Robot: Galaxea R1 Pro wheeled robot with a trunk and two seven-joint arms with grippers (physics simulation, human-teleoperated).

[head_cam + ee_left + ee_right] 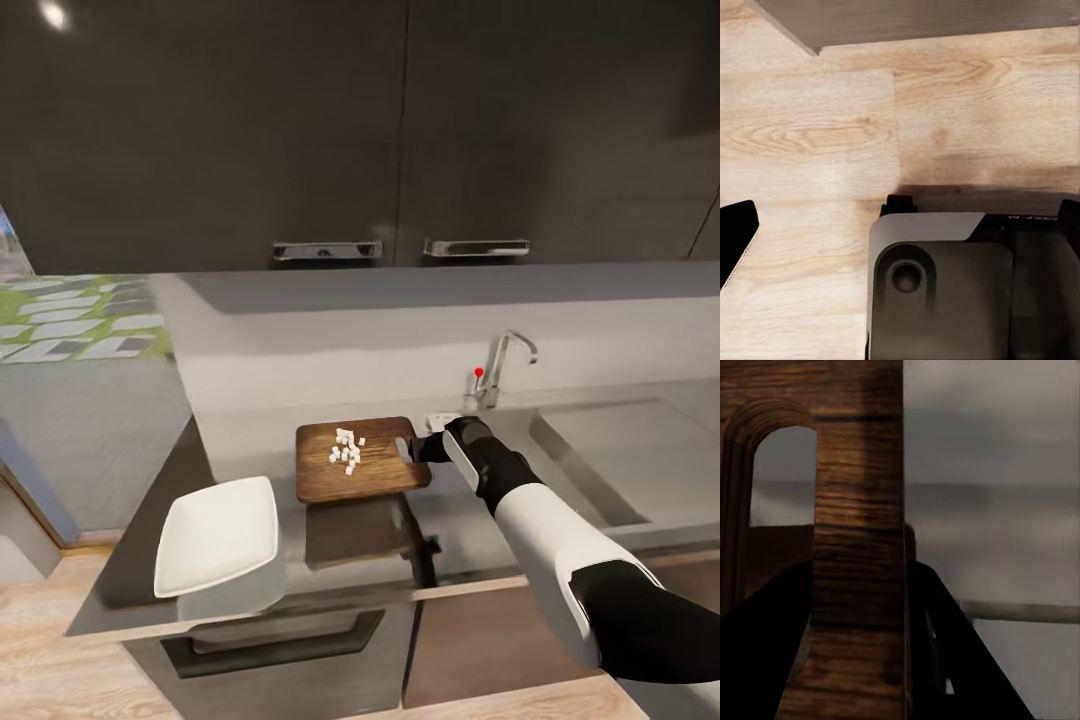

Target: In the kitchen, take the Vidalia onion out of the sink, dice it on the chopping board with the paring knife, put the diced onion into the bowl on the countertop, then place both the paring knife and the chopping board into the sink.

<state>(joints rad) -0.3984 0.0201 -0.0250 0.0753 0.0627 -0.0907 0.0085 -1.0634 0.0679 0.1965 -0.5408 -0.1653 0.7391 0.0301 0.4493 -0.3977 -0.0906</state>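
The brown chopping board (370, 482) is held up above the grey countertop (250, 440) with a heap of small white diced onion pieces (346, 452) on it. My right gripper (425, 447) is at the board's handle end, beside its cut-out. In the right wrist view the board's edge (859, 510) runs between the two dark fingers (765, 645), which are shut on it. The white squarish bowl (215, 535) sits at the counter's front left, apart from the board. The sink (600, 460) lies to the right. My left gripper (900, 240) hangs open over the wooden floor. The paring knife is out of view.
A chrome tap (505, 360) with a red knob (479, 372) stands behind the sink's left corner, just beyond my right wrist. Dark wall cabinets (400, 130) hang above. The left wrist view shows my own grey base (945, 292) over the floor.
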